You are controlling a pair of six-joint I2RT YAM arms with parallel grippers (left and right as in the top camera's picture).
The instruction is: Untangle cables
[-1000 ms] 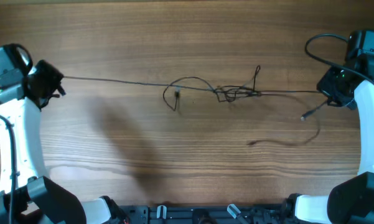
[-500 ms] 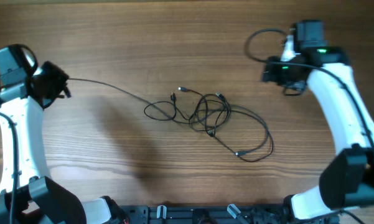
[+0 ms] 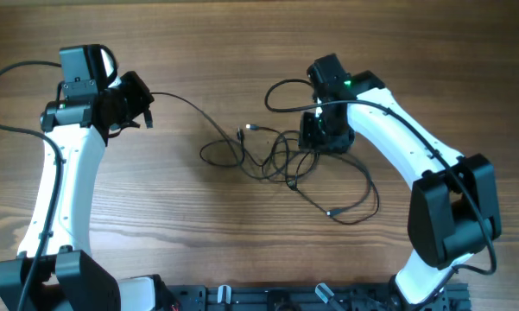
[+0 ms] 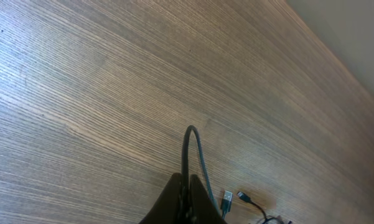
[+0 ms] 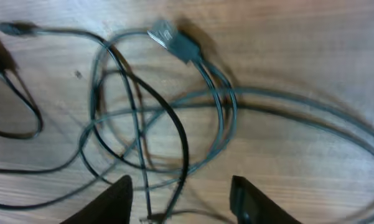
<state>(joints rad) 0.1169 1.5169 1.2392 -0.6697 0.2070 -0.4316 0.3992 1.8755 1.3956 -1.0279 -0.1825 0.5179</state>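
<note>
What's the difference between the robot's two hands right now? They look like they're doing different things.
The left gripper is pinched shut on one cable, while the right gripper has its fingers spread and clamps nothing. The left gripper sits off to one side of the tangle, joined to it by that cable, while the right gripper hangs directly over it. Both are dark two-finger claws on white arms.

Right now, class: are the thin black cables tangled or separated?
Tangled: the thin black cables cross each other in overlapping loops.

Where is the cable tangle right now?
In the overhead view the cables lie at centre, beneath the right gripper, one strand running to the left gripper.
</note>
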